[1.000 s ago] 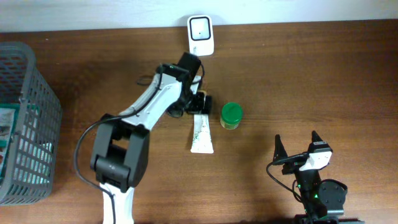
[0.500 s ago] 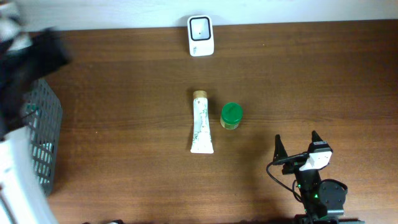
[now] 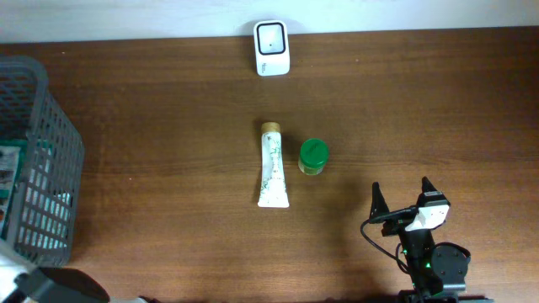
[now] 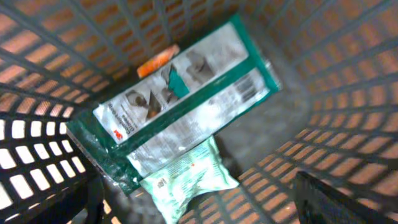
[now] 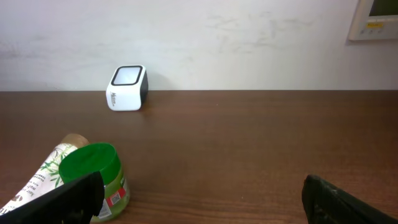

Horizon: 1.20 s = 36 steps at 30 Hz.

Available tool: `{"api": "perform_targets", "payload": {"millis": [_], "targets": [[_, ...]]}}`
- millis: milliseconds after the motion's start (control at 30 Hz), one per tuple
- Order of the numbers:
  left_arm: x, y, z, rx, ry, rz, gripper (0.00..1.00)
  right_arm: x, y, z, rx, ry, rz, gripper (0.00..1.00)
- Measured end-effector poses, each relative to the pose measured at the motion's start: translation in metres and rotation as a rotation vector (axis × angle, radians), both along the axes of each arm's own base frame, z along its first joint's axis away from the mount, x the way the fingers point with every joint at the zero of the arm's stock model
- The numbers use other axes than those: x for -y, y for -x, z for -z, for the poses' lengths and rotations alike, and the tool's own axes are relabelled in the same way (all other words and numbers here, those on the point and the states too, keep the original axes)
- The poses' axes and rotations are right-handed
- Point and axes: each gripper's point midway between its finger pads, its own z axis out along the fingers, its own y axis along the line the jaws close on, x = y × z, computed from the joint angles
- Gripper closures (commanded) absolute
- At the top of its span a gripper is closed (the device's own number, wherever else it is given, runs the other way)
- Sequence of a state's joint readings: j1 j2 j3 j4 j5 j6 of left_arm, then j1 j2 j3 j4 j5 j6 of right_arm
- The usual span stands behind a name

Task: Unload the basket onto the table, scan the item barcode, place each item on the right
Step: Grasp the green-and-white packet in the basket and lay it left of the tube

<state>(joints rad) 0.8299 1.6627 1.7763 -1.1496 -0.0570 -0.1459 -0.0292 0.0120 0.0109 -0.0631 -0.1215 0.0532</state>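
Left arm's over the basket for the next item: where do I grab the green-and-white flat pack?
Pinch the green-and-white pack at its upper-right short end in the left wrist view, coming straight down. It lies flat and diagonal, probably too broad to span; that end has bare basket floor beside it, while the other end crowds the wall and a pale pouch lies underneath.

Your brown wood-grain bench [image 3: 168, 168] shows a smooth, faint sheen. The grey lattice basket [image 3: 50, 143] looks matt plastic, the small white box scanner [image 3: 272, 48] smooth plastic, the green-and-white flat packet [image 4: 186, 106] perhaps glossy film.
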Motion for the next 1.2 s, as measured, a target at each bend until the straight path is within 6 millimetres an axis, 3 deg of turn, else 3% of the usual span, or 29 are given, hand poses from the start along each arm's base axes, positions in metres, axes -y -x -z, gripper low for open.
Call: {"api": "perform_targets", "payload": {"millis": [167,367,600,767,933,967,1100,1200], "targets": [[-0.023,0.006,0.051,-0.097,-0.051,0.131,0.01,0.000,0.000,0.000,0.000,0.000,0.000,0.02],[-0.052,-0.017,0.101,-0.187,-0.181,0.365,0.01,0.000,0.000,0.000,0.000,0.000,0.000,0.02],[-0.076,-0.037,0.157,-0.249,-0.202,0.473,0.00,0.000,0.000,0.000,0.000,0.000,0.000,0.02],[-0.084,-0.042,0.179,-0.270,-0.204,0.506,0.00,0.000,0.000,0.000,0.000,0.000,0.000,0.02],[-0.091,-0.031,0.197,-0.289,-0.173,0.492,0.00,0.000,0.000,0.000,0.000,0.000,0.000,0.02],[-0.092,-0.030,0.200,-0.291,-0.168,0.490,0.02,0.000,0.000,0.000,0.000,0.000,0.000,0.02],[-0.088,-0.029,0.203,-0.295,-0.149,0.503,0.27,0.000,0.000,0.000,0.000,0.000,0.000,0.02],[-0.078,-0.024,0.209,-0.304,-0.100,0.521,0.36,0.000,0.000,0.000,0.000,0.000,0.000,0.02]]}}
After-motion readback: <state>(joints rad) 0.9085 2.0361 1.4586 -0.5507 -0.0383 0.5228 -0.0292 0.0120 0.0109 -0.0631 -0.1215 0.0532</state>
